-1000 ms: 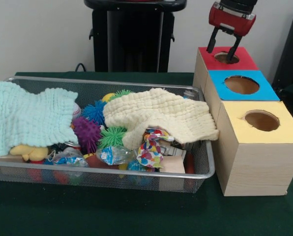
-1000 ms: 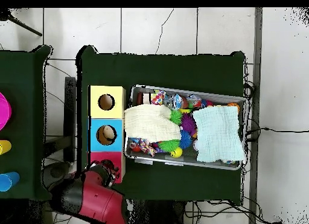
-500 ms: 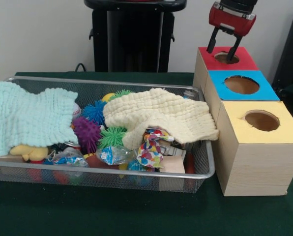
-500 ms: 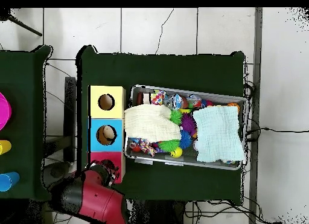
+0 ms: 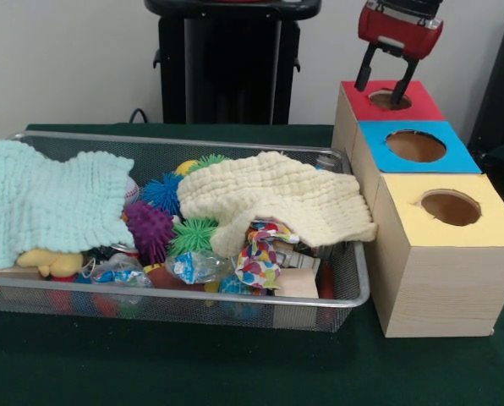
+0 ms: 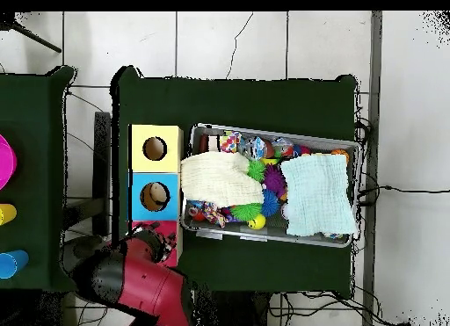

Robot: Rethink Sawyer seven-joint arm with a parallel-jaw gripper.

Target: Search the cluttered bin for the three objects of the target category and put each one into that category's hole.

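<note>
The wire mesh bin [image 5: 193, 292] stands on the green table, full of clutter; it also shows in the overhead view [image 6: 264, 238]. A yellow plush [image 5: 51, 260] peeks out under the pale blue cloth [image 5: 53, 201] at the bin's front left. The other two plush animals are hidden. The red-topped box's hole [image 5: 390, 99] is at the back right. My gripper [image 5: 380, 85] hangs open and empty just above that hole, one fingertip [image 5: 398, 101] at the hole's rim. In the overhead view my arm [image 6: 132, 283] covers most of the red box [image 6: 169, 252].
A cream cloth [image 5: 277, 199] covers the bin's right half. Spiky rubber balls [image 5: 150, 228] and wrapped items lie between the cloths. The blue-topped box [image 5: 414, 145] and the yellow-topped box [image 5: 449, 207] stand in a row in front of the red one. A brownish thing lies in the blue hole [image 6: 156, 196].
My gripper stays above the red hole, still open. Nothing in the bin has moved.
</note>
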